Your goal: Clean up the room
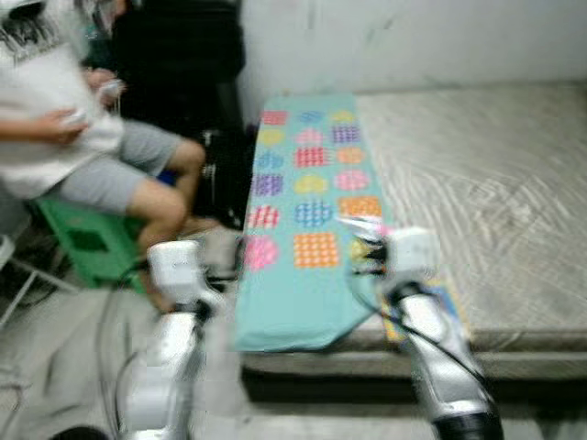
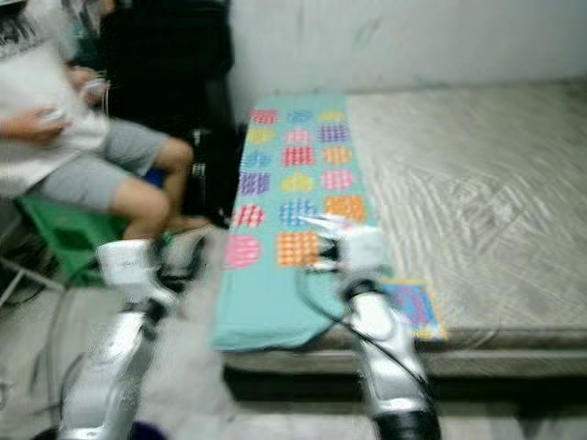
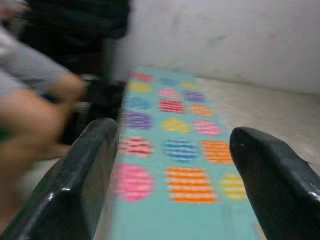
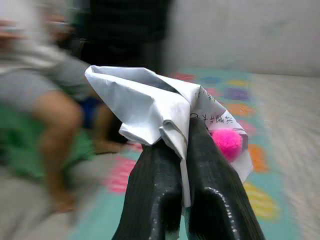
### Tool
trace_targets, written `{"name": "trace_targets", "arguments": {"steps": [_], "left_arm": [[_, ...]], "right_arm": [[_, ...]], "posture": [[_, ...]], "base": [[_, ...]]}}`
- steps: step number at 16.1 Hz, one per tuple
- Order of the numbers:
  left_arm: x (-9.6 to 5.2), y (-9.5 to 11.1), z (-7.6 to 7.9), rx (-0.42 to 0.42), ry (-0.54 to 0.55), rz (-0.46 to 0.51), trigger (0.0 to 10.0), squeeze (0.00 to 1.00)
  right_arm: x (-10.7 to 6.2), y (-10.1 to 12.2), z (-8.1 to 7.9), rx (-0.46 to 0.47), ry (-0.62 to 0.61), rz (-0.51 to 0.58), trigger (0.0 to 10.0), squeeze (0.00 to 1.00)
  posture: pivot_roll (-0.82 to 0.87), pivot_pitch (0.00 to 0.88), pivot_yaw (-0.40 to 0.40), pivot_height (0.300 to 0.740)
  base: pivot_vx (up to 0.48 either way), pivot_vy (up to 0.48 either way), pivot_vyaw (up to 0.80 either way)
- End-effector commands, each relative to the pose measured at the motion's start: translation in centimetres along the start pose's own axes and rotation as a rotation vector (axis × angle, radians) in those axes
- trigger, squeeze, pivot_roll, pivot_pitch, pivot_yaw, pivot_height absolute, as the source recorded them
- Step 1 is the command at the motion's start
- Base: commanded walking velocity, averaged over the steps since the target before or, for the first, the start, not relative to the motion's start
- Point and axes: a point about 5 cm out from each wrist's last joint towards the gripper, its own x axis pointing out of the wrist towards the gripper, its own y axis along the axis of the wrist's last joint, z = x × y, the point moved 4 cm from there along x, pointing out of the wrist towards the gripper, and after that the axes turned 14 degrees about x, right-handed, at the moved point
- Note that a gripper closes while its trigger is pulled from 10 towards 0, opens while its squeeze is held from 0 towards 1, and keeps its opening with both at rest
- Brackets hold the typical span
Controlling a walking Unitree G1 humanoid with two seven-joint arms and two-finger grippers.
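My right gripper [image 4: 182,135] is shut on a crumpled white paper [image 4: 145,105] with printed writing and a pink spot on it. In the left eye view that paper [image 1: 359,226] sticks out ahead of the right wrist, above the teal mat [image 1: 307,229] with coloured patches. The mat lies along the left edge of a bare mattress [image 1: 486,192]. My left gripper [image 3: 172,165] is open with nothing between its fingers, held over the floor beside the mat's near end [image 3: 170,150], left of the bed.
A person [image 1: 83,137] sits on a green stool [image 1: 87,243] at the left, holding something in both hands, knees close to the bed. Dark bags [image 1: 197,92] stand by the wall behind. A small colourful card [image 2: 413,307] lies at the mattress front edge.
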Motion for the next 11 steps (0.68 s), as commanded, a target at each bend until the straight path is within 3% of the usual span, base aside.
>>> {"name": "trace_targets", "arguments": {"steps": [1,11], "left_arm": [[0.21,0.46,0.46,0.006,-0.005,0.017,10.0,0.0],[0.1,0.28,0.25,0.02,-0.001,0.012,10.0,0.0]], "right_arm": [[-0.07,0.4,0.13,-0.024,0.014,0.011,10.0,0.0],[-0.21,0.26,-0.19,-0.042,0.032,0.008,10.0,0.0]], "posture": [[-0.2,0.0,0.106,0.74],[-0.2,0.0,0.106,0.74]], "base": [[0.0,0.0,0.8],[0.0,0.0,0.8]]}}
